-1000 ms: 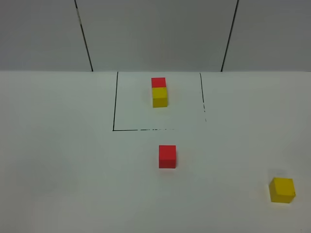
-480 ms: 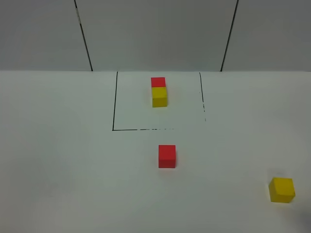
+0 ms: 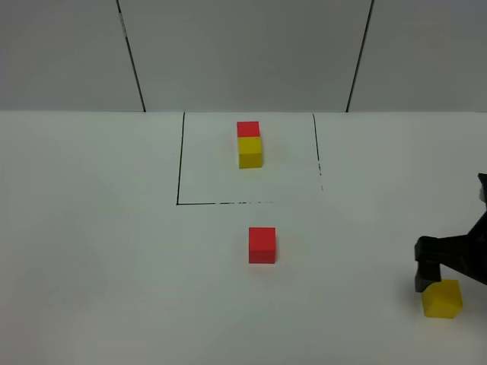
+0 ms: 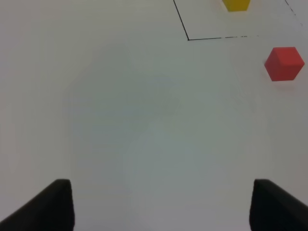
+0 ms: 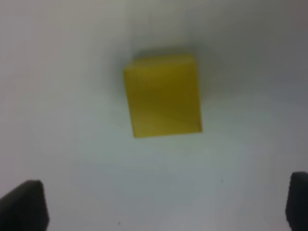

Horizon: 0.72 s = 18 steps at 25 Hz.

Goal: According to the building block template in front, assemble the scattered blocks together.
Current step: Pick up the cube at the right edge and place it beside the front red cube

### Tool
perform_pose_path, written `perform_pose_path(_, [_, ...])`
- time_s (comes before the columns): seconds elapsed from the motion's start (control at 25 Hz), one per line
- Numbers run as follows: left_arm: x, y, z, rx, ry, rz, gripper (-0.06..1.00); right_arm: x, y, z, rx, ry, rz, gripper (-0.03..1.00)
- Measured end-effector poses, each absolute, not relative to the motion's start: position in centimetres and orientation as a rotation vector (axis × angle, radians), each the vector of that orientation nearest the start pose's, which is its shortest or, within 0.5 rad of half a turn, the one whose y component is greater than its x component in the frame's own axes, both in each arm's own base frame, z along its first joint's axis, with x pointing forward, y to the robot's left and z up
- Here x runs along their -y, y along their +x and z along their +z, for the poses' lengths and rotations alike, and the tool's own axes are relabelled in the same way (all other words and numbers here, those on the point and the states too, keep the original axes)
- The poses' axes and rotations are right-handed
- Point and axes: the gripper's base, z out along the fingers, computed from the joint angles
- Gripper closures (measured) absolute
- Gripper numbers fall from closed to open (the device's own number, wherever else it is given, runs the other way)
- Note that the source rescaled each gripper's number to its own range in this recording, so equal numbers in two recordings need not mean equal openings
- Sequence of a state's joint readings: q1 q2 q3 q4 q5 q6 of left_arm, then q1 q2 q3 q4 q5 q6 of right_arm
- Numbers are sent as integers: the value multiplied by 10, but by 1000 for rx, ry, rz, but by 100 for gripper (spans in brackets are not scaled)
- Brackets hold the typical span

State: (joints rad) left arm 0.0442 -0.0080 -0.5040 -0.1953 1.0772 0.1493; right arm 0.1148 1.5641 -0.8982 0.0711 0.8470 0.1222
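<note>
Jaws gape wide on right gripper [image 5: 161,207], near yellow cube [image 5: 162,96], and on left gripper [image 4: 163,204].

Setting: a robot test bench in a lab. Bare matt white tabletop [image 3: 91,266] marked with a thin black drawn frame [image 3: 180,160], backed by plain grey wall panels [image 3: 243,53] split by dark seams [image 3: 131,53].

Template [image 3: 249,144]: joined red-yellow pair, black-line framed. Red cube [image 3: 262,245] nearby, yellow cube [image 3: 442,298] far right.
</note>
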Motion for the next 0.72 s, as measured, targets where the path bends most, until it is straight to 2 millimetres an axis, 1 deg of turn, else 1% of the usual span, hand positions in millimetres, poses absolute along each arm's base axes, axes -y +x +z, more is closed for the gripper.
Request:
perform_pose_path(0.12, [16, -7, 278, -2032, 119, -112, 37, -47, 276, 187, -2986, 23, 114, -3])
perform_pose_path(0.24, [16, -7, 278, -2032, 119, -112, 37, -50, 282, 176, -2984, 12, 111, -3])
perform_pose_path(0.36, [16, -7, 278, -2032, 119, -112, 37, -49, 286, 165, -2994, -3, 75, -3])
perform_pose_path(0.56, [16, -7, 278, -2032, 119, -112, 37, -44, 290, 146, -3039, -19, -35, -3])
perform_pose_path(0.72, [16, -7, 278, -2032, 119, -112, 37, -43, 292, 136, -3058, -23, -68, -3])
